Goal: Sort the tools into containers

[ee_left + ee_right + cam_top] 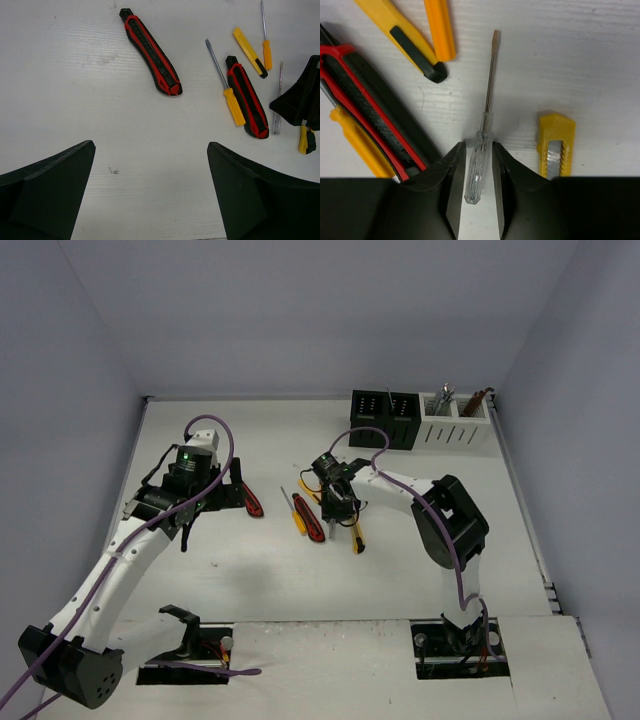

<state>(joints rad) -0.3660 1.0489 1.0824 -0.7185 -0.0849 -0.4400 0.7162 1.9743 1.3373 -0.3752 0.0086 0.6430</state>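
The right arm rises from its base, folds at a high elbow and sends its forearm leftward toward the middle of the worktop point(300, 585), wrist tipped steeply down. The right gripper point(479, 150) is low over a cluster of tools, its jaws set narrowly either side of the clear handle of a small screwdriver point(484, 120), which lies flat with its blade pointing away. Whether they actually pinch the handle I cannot tell. A stubby yellow knife point(557, 145) lies just right of it, and a red-black knife point(370, 105) lies to its left.

The left arm stretches forward over the left half, wrist bent down. The left gripper point(150, 145) hovers with its jaws spread wide and holding nothing, another red-black knife point(150, 52) lying ahead of it.

The black box point(385, 430) and white box point(455, 433) stand side by side at the far right edge.
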